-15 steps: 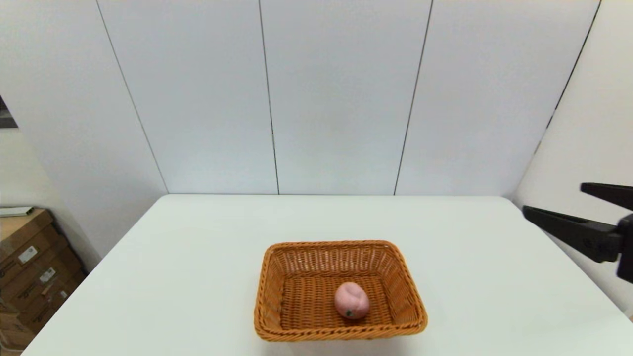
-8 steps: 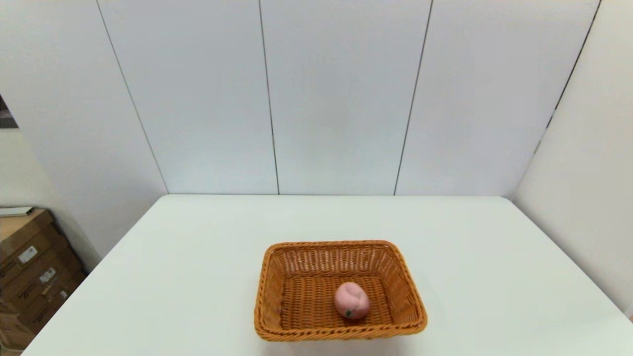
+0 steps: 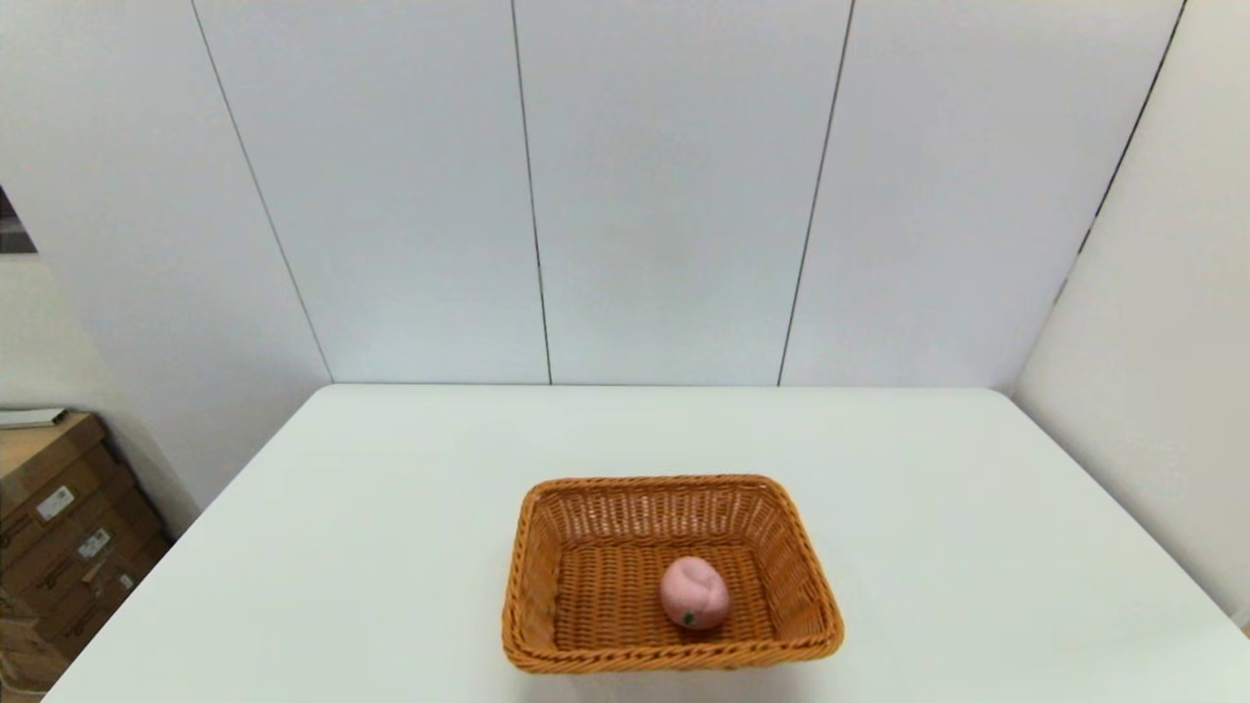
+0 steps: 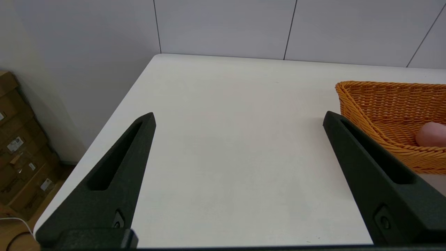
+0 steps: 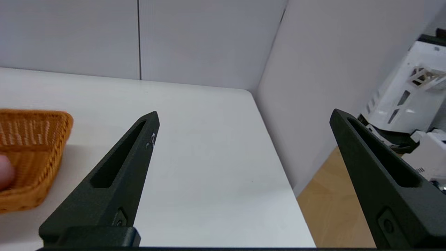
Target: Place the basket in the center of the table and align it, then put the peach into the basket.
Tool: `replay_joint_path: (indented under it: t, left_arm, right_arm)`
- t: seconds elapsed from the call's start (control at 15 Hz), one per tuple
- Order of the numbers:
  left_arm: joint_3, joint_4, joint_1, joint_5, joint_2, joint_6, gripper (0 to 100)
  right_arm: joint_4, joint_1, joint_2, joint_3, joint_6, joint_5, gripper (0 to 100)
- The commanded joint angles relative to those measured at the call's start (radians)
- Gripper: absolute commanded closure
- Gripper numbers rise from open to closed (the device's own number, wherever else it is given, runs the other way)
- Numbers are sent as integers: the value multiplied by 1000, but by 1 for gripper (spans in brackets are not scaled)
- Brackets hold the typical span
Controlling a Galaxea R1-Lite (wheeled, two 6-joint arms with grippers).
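Pale grey wall panels (image 3: 674, 195) with thin dark seams close off the far side of the white table (image 3: 391, 547), and another plain wall runs along its right edge. On the tabletop, near the front edge and about midway across, sits the wicker basket (image 3: 547, 586), its long sides roughly parallel to the table's front edge, its braided rim unbroken all round. Inside it the pink peach (image 3: 694, 593) lies on the woven floor, a little right of the middle and towards the near wall, crease up and its small green mark facing the front. Nothing else shares the basket with it.

Stacked cardboard boxes (image 3: 59, 527) stand on the floor past the table's left edge. The right wrist view shows white equipment (image 5: 411, 101) and wooden flooring beyond the table's right edge. Nothing lies between the basket and either arm.

Neither arm appears in the head view. The left gripper (image 4: 238, 118) hangs over the table's front left part, its two black fingers (image 4: 115, 181) spread wide and holding nothing, the basket's left end just beyond one finger. The right gripper (image 5: 244, 115) hangs above the table's front right corner region, fingers (image 5: 111, 181) likewise spread wide and holding nothing, with the basket's right end off to one side.
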Motion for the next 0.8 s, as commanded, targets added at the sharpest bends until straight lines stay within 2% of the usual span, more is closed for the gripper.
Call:
replay_joint_path:
  t: [0.07,0.13,0.2,0.33,0.4,0.53,0.67,0.8]
  left_arm:
    - [0,0,0,1,-1,-2,0]
    - [0,0,0,1,-2,-2,0]
    - [0,0,0,1,-1,-2,0]
    - [0,0,0,1,-1,-2,0]
    - [0,0,0,1,-1,-2,0]
    - [0,0,0,1,-2,-2,0]
    - [0,0,0,1,-1,-2,0]
    - [0,0,0,1,-1,-2,0]
  right_arm:
    - [-11,-25,-165,99,-6,42,0]
    - [-17,-23,-171,114,-4,46,0]
    - [-11,-15,-250,176,-1,71,0]
    - [-8,-14,-345,249,2,154,0]
    - [-28,-14,-357,289,9,160,0]
    - [-117,-14,-356,345,48,167,0]
    - [-236,-14,-356,427,49,227,0]
    - [-196,-14,-356,438,82,250,0]
